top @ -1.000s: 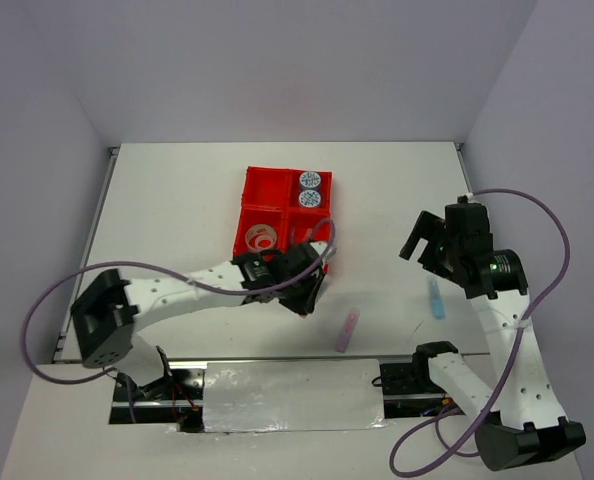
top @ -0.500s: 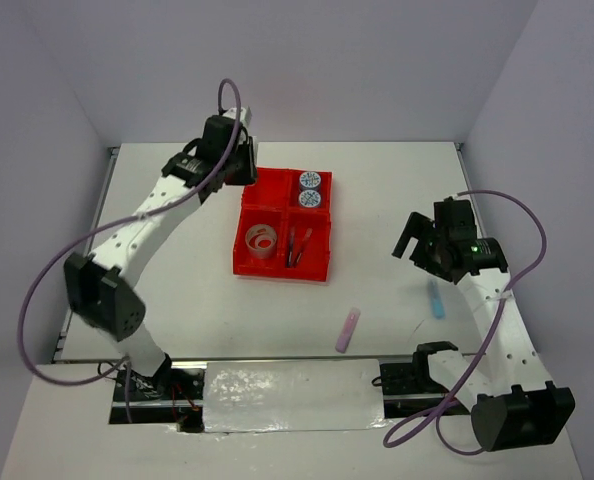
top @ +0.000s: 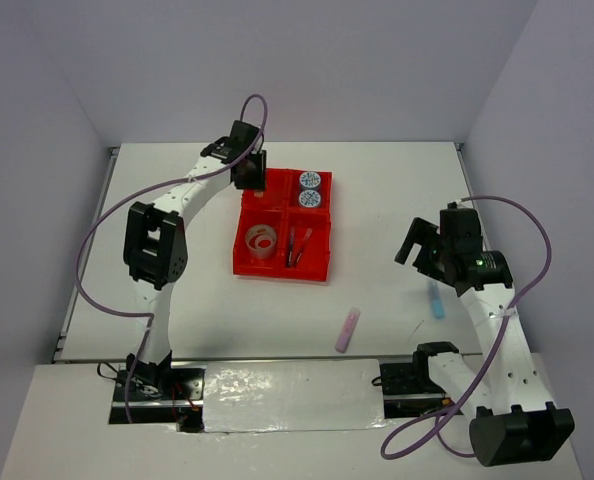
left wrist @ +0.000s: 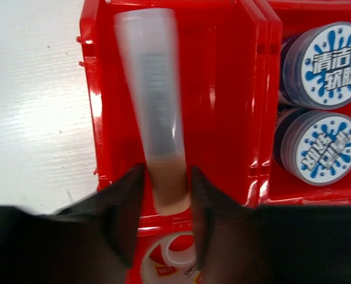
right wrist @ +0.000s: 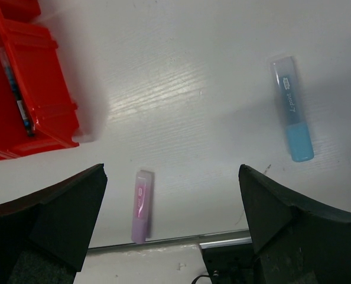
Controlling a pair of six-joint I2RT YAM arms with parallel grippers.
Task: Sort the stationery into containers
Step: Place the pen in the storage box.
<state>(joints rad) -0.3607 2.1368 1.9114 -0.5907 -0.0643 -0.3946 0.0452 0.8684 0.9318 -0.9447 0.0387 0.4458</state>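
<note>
Orange highlighter has just been let go by the left gripper, over the upper-left compartment of the red tray. Lower right in the top view, the right gripper hangs spread wide above the purple highlighter and light-blue highlighter on the table.

The white counter carries a red tray near its middle. A purple highlighter lies loose toward the near edge. A light-blue highlighter lies further right, well apart from the tray.
</note>
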